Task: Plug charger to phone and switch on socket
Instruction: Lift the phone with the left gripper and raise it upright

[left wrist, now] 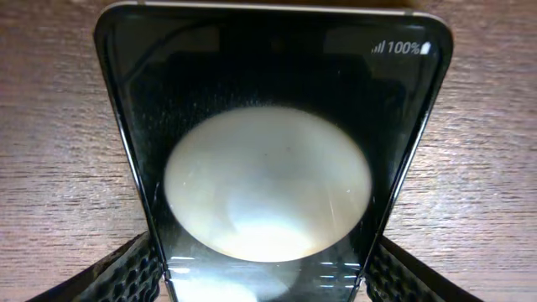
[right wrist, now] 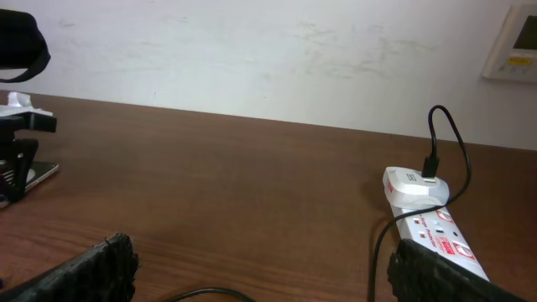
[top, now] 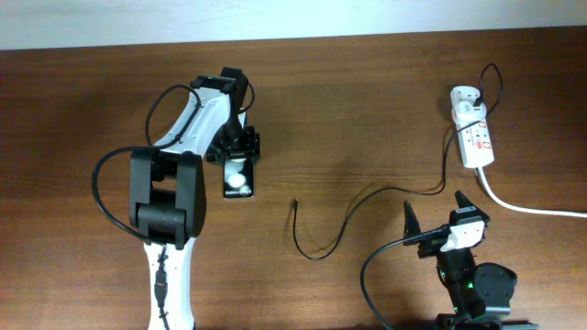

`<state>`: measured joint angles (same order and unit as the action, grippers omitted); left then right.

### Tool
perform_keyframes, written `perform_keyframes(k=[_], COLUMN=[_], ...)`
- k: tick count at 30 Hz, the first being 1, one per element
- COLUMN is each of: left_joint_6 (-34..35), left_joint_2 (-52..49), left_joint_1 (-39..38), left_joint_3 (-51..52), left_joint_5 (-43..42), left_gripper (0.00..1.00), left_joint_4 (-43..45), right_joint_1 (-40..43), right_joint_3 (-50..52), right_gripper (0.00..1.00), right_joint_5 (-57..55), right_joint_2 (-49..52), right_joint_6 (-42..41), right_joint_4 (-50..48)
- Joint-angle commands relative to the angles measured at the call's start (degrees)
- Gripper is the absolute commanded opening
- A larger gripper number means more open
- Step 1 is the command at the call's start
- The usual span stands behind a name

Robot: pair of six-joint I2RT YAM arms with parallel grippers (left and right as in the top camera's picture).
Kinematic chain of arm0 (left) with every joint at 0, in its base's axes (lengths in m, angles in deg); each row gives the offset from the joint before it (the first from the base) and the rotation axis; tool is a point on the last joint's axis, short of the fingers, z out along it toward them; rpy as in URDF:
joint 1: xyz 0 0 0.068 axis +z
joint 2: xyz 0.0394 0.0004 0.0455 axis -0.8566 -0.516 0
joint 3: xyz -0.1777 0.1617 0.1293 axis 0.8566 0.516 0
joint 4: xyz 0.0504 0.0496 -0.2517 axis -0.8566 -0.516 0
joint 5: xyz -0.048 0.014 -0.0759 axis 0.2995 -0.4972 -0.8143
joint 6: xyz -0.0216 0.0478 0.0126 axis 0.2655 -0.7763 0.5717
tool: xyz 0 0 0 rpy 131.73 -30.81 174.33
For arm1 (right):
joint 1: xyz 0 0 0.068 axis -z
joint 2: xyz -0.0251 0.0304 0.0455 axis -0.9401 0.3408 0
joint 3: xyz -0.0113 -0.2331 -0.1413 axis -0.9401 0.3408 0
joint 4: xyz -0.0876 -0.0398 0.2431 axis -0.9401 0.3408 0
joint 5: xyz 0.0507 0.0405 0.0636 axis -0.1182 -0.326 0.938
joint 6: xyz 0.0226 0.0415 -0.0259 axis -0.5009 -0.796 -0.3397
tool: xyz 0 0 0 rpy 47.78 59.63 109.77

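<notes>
1. Dark-brown wood-grain table [top: 348, 101] carries everything. A pale wall [right wrist: 252, 50] stands behind it in the right wrist view.
2. Small black rectangular phone [top: 239, 181] lies left of ctr, screen up and lit. The left wrist view shows a big white round spot, plus signal bars and "100%" in one top corner.
3. The left gripper [top: 240, 158] is closed onto the phone. Its ribbed black fingers [left wrist: 126, 273] press both long edges near the middle.
4. Long thin black charger cable [top: 404, 189] snakes across the table's ctr. Its small connector tip [top: 295, 203] lies loose on the wood, right of the phone and apart from it.
5. The cable's other end loops up into a white plug adapter [top: 465, 99]. The adapter sits in the far end of the white elongated power-strip socket [top: 477, 142] w/ red marks, at the table's right side. Switch positions are too small to read.
6. Thick white cord [top: 532, 209] leaves the socket's near end and runs off to the right.
7. The right gripper [top: 436, 213] is spread wide w/ nothing btwn its fingers. It is raised at the front of the table, near the cable, w/ the socket beyond it.
</notes>
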<state>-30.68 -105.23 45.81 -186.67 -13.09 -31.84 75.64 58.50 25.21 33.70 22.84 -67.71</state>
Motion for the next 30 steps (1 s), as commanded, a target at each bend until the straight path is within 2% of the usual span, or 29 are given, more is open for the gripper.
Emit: perform_keyframes(k=[1,6,10,13,18,20,22,26,30], left_joint_6=[-0.5,-0.5,-0.5,-0.5,-0.42,3.89,13.51,14.19,24.59], left_joint_2=[-0.66,-0.66,-0.66,-0.66,-0.66,-0.66,-0.66,-0.66,-0.66], left_joint_1=[-0.33,-0.33,-0.33,-0.33,-0.11,-0.11,0.31,2.73,6.29], left_joint_3=[-1.53,-4.72,-11.69,-12.33,-12.33,-12.33,-12.33,-12.33,-12.33], left_joint_5=[-1.22,-7.19,-13.27,-29.07,-62.84,-66.77,-68.24,-86.38,-87.08], left_gripper=[0.0,0.0,0.0,0.0,0.0,0.0,0.0,0.0,0.0], left_joint_4=[-0.7,-3.48,-8.35,-7.43,-1.01,0.92,0.94,0.85,0.24], right_joint_1=[-0.35,-0.35,-0.35,-0.35,-0.35,-0.35,-0.35,-0.35,-0.35], right_joint_3=[-0.02,-0.02,0.0,-0.02,-0.02,-0.02,-0.02,-0.02,-0.02], right_gripper=[0.99,0.99,0.99,0.99,0.99,0.99,0.99,0.99,0.98], right_joint_5=[-0.46,-0.46,-0.46,-0.46,-0.46,-0.46,-0.46,-0.46,-0.46], right_joint_2=[-0.28,-0.28,-0.28,-0.28,-0.28,-0.28,-0.28,-0.28,-0.28], right_joint_6=[-0.26,-0.26,-0.26,-0.26,-0.26,-0.26,-0.26,-0.26,-0.26], right_joint_4=[0.79,0.79,0.79,0.79,0.79,0.79,0.79,0.79,0.79])
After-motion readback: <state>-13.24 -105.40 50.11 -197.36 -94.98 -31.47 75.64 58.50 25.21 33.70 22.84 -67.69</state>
